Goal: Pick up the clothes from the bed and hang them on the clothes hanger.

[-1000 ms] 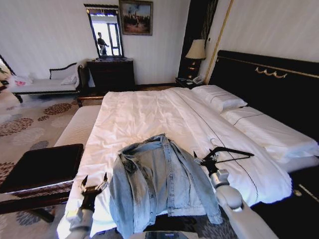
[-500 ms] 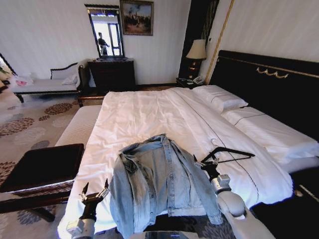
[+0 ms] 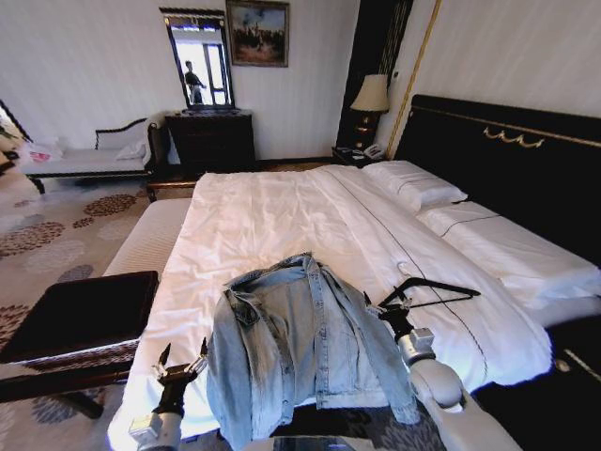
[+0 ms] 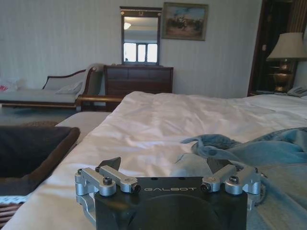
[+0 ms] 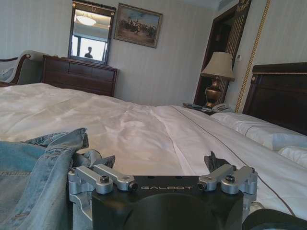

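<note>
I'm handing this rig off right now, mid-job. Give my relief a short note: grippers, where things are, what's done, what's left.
Left gripper: jaws open, empty, low at the bed's near edge beside the denim jacket.
Right gripper: jaws open, empty, between the jacket and the clothes hanger.
Jacket lies spread on the bed, its lower part draping over the near edge. Hanger lies flat on the duvet to the jacket's right.
Done: nothing grasped.
Left: pick up jacket, hang it on the hanger.

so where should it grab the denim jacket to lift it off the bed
Probably the collar end of the denim jacket, where cloth bunches into a raised fold. The right gripper, open, sits beside that edge; come in low from the right. The left gripper is open near the draped sleeve.
</note>
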`<state>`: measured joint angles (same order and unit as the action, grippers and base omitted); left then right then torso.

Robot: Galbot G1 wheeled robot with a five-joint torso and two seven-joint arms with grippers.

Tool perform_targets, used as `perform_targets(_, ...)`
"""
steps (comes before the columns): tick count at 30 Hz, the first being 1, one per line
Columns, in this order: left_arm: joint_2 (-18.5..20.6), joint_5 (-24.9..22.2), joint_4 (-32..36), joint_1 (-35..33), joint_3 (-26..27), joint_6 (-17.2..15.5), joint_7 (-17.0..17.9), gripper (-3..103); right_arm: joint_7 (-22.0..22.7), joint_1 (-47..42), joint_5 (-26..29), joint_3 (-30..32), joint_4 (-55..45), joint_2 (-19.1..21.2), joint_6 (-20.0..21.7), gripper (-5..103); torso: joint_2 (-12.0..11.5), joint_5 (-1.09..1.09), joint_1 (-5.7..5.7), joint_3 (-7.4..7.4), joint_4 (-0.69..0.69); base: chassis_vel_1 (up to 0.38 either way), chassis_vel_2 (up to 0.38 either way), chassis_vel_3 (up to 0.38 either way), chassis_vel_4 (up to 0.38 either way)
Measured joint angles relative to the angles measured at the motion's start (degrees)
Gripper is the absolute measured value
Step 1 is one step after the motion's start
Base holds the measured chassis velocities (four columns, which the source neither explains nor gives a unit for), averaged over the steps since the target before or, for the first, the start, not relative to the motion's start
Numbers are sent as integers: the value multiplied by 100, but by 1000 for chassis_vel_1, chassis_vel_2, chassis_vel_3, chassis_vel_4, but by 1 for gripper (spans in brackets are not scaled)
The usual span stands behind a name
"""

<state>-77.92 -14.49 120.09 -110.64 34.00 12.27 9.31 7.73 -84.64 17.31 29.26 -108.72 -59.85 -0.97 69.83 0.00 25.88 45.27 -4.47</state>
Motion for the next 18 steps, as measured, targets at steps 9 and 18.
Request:
perform_targets(9,35,443,-83,110,-57,378,2,100,-29,-29,-90,7,41,-59,-40,100,0,0,0,0,0,-148,-139,148,134)
perform_targets(18,35,662,-236,124,-86,762,-6,100,-40,-15,-123,-10,97,-36,-76,100,0,1,0,1,0,-213,-212,218,209)
